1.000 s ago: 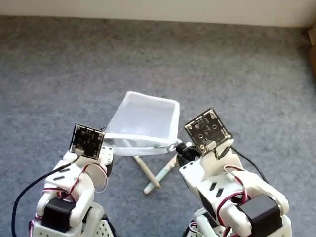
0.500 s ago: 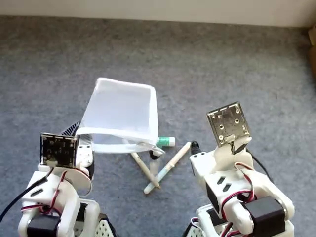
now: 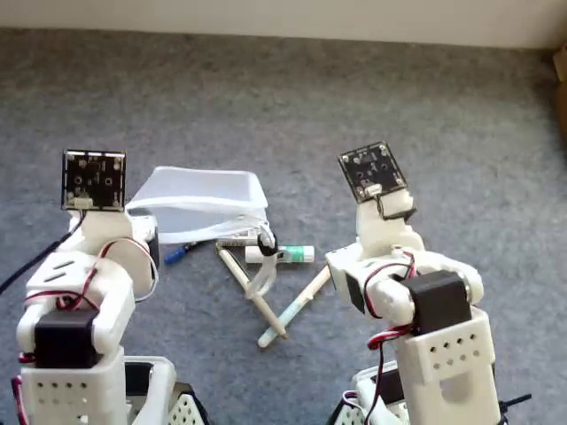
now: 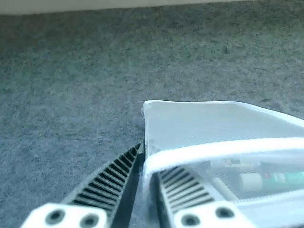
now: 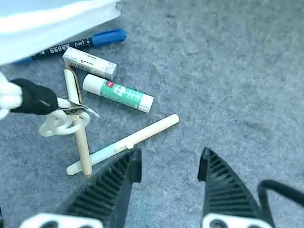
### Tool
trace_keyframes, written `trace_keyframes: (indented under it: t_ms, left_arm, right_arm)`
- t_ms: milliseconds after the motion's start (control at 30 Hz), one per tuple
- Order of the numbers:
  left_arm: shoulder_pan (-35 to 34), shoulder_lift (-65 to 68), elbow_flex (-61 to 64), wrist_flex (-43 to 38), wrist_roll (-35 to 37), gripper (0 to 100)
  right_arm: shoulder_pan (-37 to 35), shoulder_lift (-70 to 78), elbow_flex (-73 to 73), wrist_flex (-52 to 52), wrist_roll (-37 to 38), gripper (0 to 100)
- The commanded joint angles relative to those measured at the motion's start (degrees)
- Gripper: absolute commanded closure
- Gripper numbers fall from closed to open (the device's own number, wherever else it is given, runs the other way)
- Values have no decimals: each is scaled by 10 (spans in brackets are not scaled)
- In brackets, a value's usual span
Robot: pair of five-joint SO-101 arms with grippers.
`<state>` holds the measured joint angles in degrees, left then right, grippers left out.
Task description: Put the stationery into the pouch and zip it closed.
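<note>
My left gripper is shut on the corner of the white translucent pouch, holding it off the carpet. In the high view the pouch hangs by the left arm. Under and beside it the stationery lies loose on the carpet: a blue marker, a small white box, a glue stick, a beige pen and a white and pale blue pen. The pouch's black zip tab and white ring dangle over the pens. My right gripper is open above bare carpet, just short of the pens.
Grey carpet stretches all round, with a pale wall strip at the far edge. A brown object shows at the right border.
The left arm has drawn the pouch to the left and lifted it. The glue stick, marker and box now lie on the carpet. My right gripper let go of the pouch and pulled back.
</note>
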<state>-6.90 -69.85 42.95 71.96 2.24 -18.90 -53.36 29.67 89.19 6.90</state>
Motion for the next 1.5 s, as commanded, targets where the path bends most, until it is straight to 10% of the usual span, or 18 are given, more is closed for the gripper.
trace_keyframes:
  t_ms: [0, 600, 1167, 1467]
  left_arm:
    - [-9, 58, -70, 26, 18, 993]
    - [-65, 106, -30, 23, 27, 993]
    - [-65, 104, 15, -14, 28, 993]
    - [-68, 104, 16, -13, 28, 993]
  right_arm:
    - [6, 20, -25, -10, -21, 814]
    - [87, 275, -31, -72, -107, 810]
    - [29, 405, -1, -223, -424, 810]
    - [30, 512, 2, -245, -476, 810]
